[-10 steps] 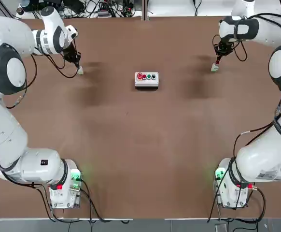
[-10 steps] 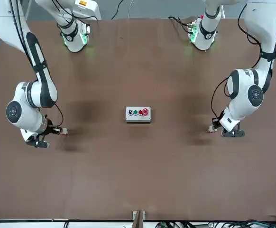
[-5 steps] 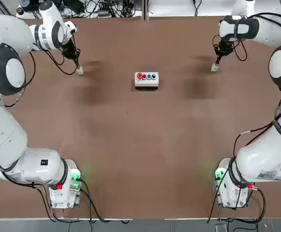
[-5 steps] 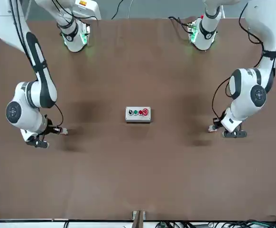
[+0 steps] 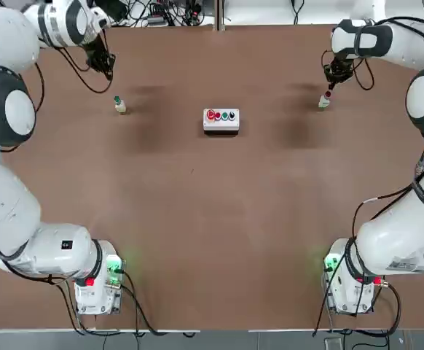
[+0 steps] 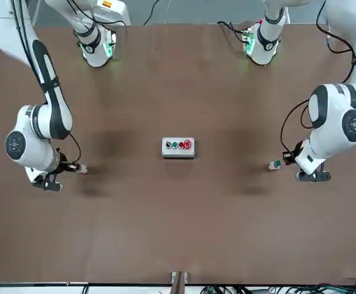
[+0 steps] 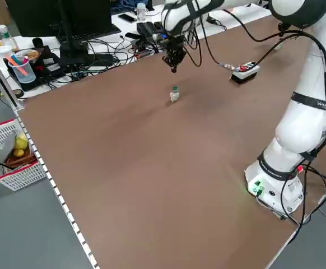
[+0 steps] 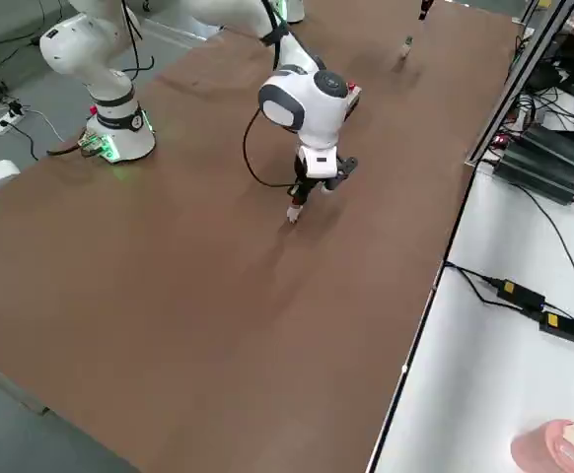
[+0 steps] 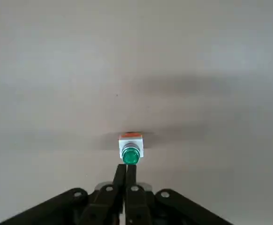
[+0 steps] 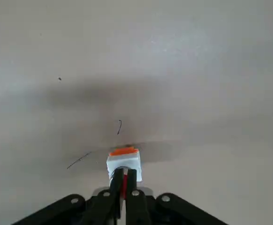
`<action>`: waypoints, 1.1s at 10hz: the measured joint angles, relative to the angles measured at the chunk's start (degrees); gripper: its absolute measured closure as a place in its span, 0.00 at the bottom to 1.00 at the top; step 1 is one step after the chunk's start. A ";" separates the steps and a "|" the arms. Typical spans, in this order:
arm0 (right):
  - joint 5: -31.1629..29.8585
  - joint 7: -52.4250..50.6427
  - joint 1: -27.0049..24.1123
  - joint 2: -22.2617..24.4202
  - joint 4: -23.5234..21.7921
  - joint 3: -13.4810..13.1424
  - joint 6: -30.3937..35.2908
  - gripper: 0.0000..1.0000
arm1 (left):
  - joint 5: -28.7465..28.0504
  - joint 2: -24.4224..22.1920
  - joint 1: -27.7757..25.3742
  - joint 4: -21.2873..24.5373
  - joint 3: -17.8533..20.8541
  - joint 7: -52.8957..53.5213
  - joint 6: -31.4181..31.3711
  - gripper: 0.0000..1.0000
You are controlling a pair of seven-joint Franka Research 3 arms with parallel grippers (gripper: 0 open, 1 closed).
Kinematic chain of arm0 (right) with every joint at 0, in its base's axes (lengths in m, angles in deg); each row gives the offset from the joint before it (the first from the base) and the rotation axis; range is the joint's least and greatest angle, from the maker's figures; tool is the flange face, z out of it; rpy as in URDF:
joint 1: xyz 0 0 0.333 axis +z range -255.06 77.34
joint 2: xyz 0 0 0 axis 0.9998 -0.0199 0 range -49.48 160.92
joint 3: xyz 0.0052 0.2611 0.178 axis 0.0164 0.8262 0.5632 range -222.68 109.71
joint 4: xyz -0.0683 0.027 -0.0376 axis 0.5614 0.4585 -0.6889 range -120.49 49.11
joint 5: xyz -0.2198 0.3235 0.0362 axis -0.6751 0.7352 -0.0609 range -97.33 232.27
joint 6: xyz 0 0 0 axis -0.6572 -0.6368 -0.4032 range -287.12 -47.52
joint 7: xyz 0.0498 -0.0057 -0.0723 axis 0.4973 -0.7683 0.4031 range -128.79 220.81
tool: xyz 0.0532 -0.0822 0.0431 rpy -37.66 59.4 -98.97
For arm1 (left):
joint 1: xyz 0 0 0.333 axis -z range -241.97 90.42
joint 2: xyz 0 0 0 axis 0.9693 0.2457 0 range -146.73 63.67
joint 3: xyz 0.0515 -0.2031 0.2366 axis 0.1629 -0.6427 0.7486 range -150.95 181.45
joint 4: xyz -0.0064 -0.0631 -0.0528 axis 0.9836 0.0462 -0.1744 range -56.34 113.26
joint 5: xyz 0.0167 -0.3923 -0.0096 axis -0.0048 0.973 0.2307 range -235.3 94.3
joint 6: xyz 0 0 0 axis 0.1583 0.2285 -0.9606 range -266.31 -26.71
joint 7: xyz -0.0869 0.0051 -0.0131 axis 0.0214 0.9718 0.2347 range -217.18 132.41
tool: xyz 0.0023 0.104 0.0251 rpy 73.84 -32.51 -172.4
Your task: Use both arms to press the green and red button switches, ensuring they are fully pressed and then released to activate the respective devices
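Two round glossy caps: green switch (image 9: 130,153) | red switch (image 10: 124,165) | matte table (image 5: 219,211)

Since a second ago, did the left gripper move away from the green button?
Yes. In the top view the left gripper has pulled back from the green button, toward the table's far edge; the button stayed put.

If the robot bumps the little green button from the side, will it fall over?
Probably, or it might skid. The green button switch looks small and stands alone on the smooth table, apparently not fastened down. Its cap rises above a narrow base, so a sideways nudge could tip it.
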 joint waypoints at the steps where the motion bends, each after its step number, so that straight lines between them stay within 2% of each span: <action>1: 0.01 0.01 0.00 0.34 0.44 0.00 0.79 0.91 | 0.00 -1.06 -0.01 -2.20 0.00 0.00 2.59 0.89; 3: 0.08 0.03 0.01 1.36 0.73 0.03 1.47 0.91 | 0.00 -3.26 -0.05 -7.99 0.02 0.00 10.32 0.61; 5: 0.11 0.74 0.04 2.27 0.75 0.06 1.57 0.82 | 0.00 -4.20 -0.07 -14.46 0.07 0.00 17.48 0.33; 7: 0.11 1.23 0.12 3.16 0.73 0.17 1.73 0.54 | 0.00 -4.48 -0.08 -18.51 0.14 0.00 20.34 0.03; 8: 0.11 1.38 0.18 3.79 0.69 0.22 1.97 0.38 | 0.00 -5.00 -0.08 -19.65 0.13 0.00 21.08 0.00; 10: 0.11 1.53 0.36 6.10 0.69 0.27 3.76 0.09 | 0.00 -6.15 -0.08 -21.80 0.13 0.00 24.81 0.00; 11: 0.11 1.53 0.36 8.14 0.77 0.26 5.04 0.00 | 0.00 -6.62 -0.06 -23.23 0.08 0.00 27.42 0.00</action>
